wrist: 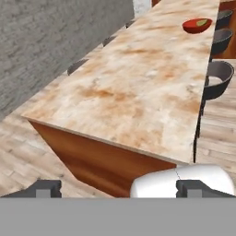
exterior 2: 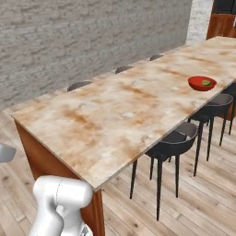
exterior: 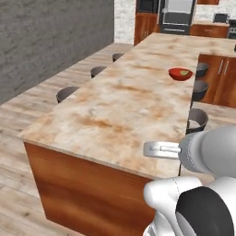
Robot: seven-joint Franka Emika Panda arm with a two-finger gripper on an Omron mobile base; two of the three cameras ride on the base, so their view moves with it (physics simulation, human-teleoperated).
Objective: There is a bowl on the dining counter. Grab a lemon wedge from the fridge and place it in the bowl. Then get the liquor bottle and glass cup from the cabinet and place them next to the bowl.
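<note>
A red bowl (exterior: pixel 180 73) stands far down the dining counter (exterior: pixel 115 110), near its right edge. A yellow-green lemon wedge (exterior: pixel 184 73) lies inside it. The bowl (exterior 2: pixel 202 83) and the wedge (exterior 2: pixel 206 83) show again in the right base view, and the bowl (wrist: pixel 197 25) sits at the top of the hand view. My gripper (wrist: pixel 122 189) hangs low in front of the counter's near end, well short of the bowl. It is open, its fingertips (wrist: pixel 46 188) wide apart with nothing between them. The liquor bottle and glass cup are out of view.
Dark stools line both long sides of the counter, on the left (exterior: pixel 67 93) and on the right (exterior 2: pixel 175 143). A steel fridge (exterior: pixel 177 16) and wooden cabinets (exterior: pixel 146 23) stand at the far end. A grey brick wall (exterior: pixel 50 41) runs along the left.
</note>
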